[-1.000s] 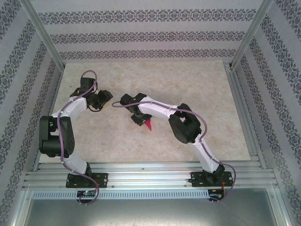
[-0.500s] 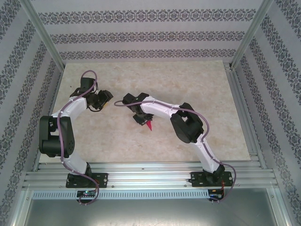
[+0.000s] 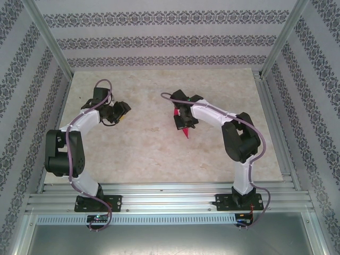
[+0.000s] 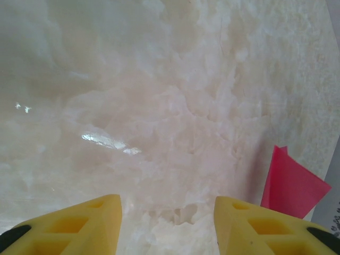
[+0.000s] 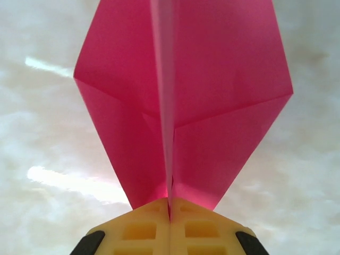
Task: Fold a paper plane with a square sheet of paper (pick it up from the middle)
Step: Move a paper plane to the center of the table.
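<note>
The square sheet of paper stands folded into a magenta-pink paper plane point(image 5: 180, 90), a creased dart with its wings spread to both sides. My right gripper point(image 5: 170, 204) is shut on its centre fold, yellow fingers pressed together. From above, the paper plane point(image 3: 184, 130) pokes out below the right gripper point(image 3: 185, 121) near the table's middle. My left gripper point(image 3: 125, 110) sits to the left, apart from it. In the left wrist view the left gripper point(image 4: 166, 201) is open over bare tabletop, and a corner of the paper plane point(image 4: 289, 186) shows at the right edge.
The pale marbled tabletop point(image 3: 143, 149) is bounded by aluminium rails point(image 3: 164, 197) at the near edge and patterned walls point(image 3: 159, 42) on the other three sides.
The right arm has swung to the right and toward the back of the table, taking the paper plane with it. The left arm has barely shifted.
</note>
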Available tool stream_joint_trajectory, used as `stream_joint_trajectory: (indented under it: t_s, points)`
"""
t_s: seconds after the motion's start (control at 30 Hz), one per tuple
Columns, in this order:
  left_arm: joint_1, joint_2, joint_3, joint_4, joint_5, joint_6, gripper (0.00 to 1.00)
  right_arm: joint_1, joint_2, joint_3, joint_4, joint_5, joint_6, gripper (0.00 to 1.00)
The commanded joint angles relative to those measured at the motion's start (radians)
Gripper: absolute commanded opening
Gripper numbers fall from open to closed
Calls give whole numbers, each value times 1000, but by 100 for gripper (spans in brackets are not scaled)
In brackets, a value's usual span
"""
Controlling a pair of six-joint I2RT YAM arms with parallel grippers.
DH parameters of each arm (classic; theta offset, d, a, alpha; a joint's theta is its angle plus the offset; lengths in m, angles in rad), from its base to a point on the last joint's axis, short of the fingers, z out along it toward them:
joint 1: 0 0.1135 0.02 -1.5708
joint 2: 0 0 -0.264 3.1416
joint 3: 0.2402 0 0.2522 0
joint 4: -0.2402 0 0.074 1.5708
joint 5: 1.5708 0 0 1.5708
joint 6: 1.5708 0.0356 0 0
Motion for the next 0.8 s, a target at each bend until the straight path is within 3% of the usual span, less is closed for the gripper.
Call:
stream_joint_trajectory:
  t_s: [0.0, 0.17, 0.4, 0.57, 0.77]
  points:
    - [-50, 22, 26, 33, 24, 2, 51, -88, -59, -47, 93, -54, 37, 2]
    - [-119, 51, 53, 20, 9, 7, 51, -213, -27, -82, 170, -112, 68, 4]
    - [-148, 62, 53, 13, 1, -2, 51, -234, 82, -30, 136, -95, 50, 9]
    - [-150, 61, 51, 13, 3, -4, 50, -228, 115, -13, 101, -39, 44, 20]
    - [-152, 59, 58, 4, 3, 2, 51, -222, 100, 7, 85, -28, 36, 25]
